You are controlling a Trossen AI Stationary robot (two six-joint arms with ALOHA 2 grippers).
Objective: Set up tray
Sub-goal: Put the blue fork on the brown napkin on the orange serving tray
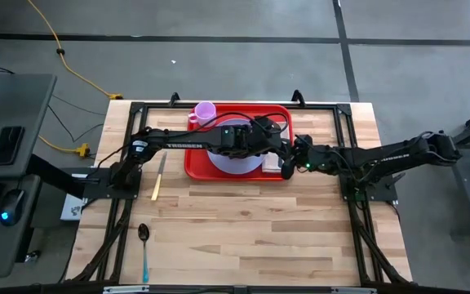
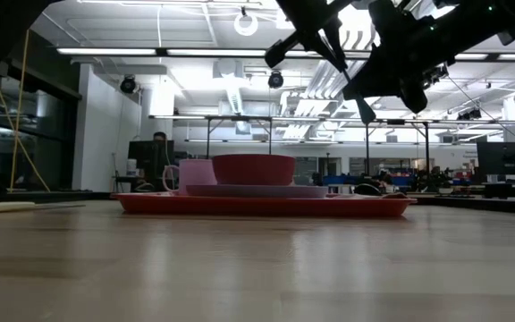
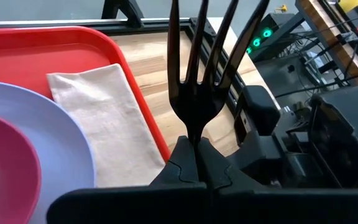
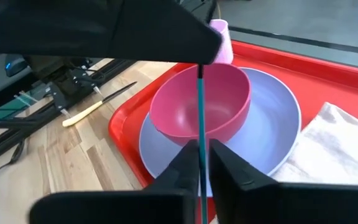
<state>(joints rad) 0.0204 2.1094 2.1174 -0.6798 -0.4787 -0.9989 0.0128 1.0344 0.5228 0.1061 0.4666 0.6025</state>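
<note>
At the far middle of the wooden surface (image 1: 259, 229) sits the red tray (image 1: 192, 159). It lies flat. A light purple plate (image 4: 272, 118) is on it, and a pink bowl (image 4: 216, 99) sits on the plate. A small pink cup (image 4: 221, 34) stands at a far corner of the tray. A tan napkin (image 3: 104, 118) lies on the tray just beside the plate.

Both arms meet above the napkin side of the tray. The left gripper (image 3: 194, 155) has its fingers clamped on the neck of a fork (image 3: 194, 93). The right gripper (image 4: 202, 152) has its fingers pressed together on the fork's thin blue-green handle (image 4: 201, 106). A knife (image 1: 158, 181) and a spoon (image 1: 144, 237) lie on the wood, well apart from the tray.

The tray looks like hard, smooth plastic, so I think it is stiff and light. It may be slippery. The best place to hold it is the raised rim at a short side. It should stay level, or the bowl and cup could slide or tip. The fork is thin and could twist in a loose grip.
</note>
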